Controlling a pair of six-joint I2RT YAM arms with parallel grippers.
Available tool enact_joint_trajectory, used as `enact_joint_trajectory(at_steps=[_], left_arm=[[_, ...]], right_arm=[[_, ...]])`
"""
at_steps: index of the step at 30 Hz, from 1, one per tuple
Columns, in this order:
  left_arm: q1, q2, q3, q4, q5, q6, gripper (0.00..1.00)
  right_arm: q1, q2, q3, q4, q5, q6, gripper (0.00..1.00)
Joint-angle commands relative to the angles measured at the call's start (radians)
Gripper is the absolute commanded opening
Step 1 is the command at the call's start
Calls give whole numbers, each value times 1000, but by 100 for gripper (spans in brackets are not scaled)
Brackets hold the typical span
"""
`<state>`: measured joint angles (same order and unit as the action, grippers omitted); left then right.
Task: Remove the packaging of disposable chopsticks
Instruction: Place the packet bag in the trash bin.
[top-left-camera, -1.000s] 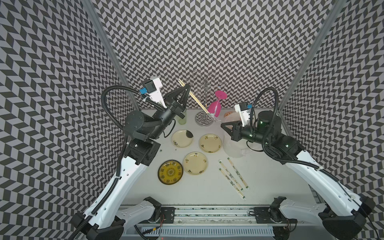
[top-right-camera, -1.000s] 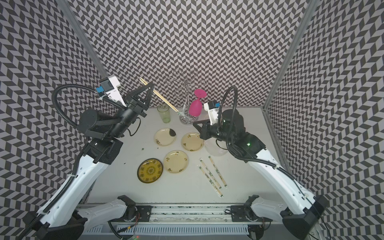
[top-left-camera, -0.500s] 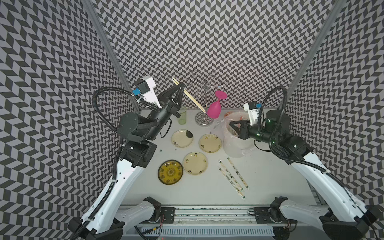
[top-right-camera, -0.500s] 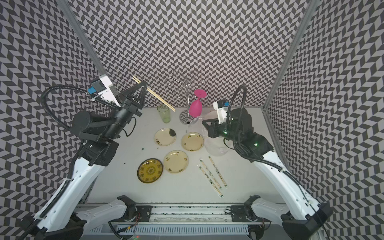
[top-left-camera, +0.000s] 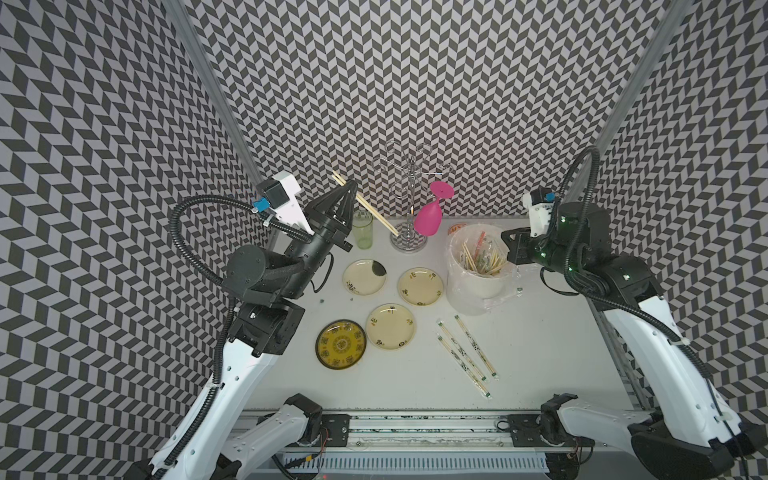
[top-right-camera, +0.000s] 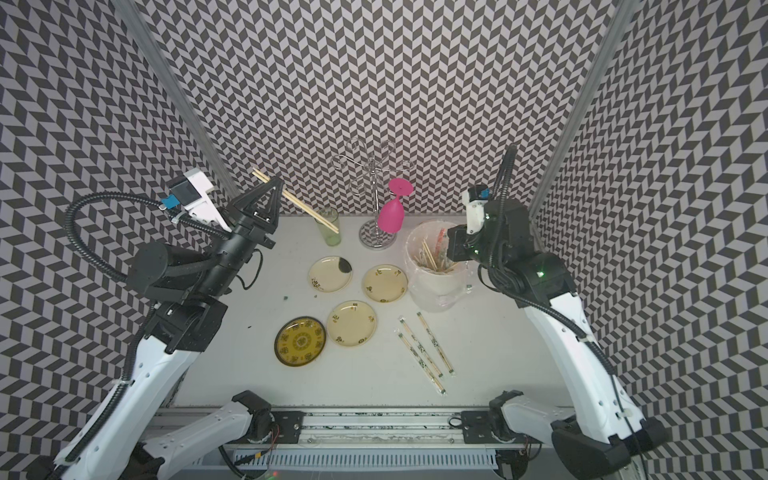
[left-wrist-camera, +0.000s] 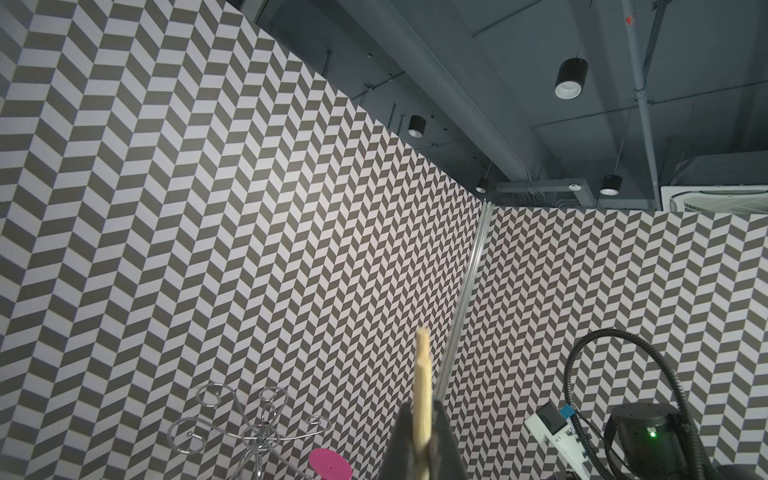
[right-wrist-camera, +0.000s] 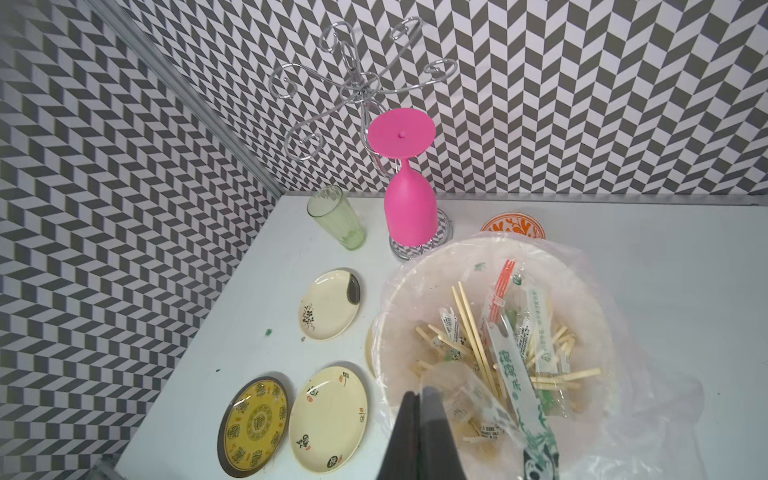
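Left gripper (top-left-camera: 350, 185): raised near the chevron wall (top-left-camera: 415, 83), pinching a bare pair of disposable chopsticks (top-left-camera: 370, 210). Right gripper (right-wrist-camera: 419, 399): fingers pressed together at the rim of the bag-lined white bucket (top-left-camera: 473, 286). Packaging (top-left-camera: 465, 353): three filled sleeves flat on the white table (top-left-camera: 540, 353), below the right gripper, toward the front rail. Dark ceiling (left-wrist-camera: 519, 62) overhead.

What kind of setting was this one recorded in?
Most likely a robot test cell inside an industrial-style room: chevron-patterned panels wall in the white table, a metal rail runs along its front edge, and the left wrist view shows pendant lamps on a bare ceiling.
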<state>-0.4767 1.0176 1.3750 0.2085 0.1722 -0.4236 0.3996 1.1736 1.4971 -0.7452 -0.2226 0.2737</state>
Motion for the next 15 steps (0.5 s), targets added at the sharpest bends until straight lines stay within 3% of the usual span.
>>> enact_joint_trajectory(at_steps=[1, 5, 9, 15], left_arm=[[7, -35, -42, -27, -32, 25, 0], [9, -66, -94, -37, -43, 52, 0], [13, -91, -137, -46, -42, 52, 0], [16, -126, -178, -49, -47, 58, 0]], right_arm=[[-24, 25, 83, -145, 160, -82, 0], [-33, 34, 102, -168, 206, -83, 0], [-33, 64, 113, -142, 146, -68, 0], [-31, 141, 303, -128, 107, -53, 0]])
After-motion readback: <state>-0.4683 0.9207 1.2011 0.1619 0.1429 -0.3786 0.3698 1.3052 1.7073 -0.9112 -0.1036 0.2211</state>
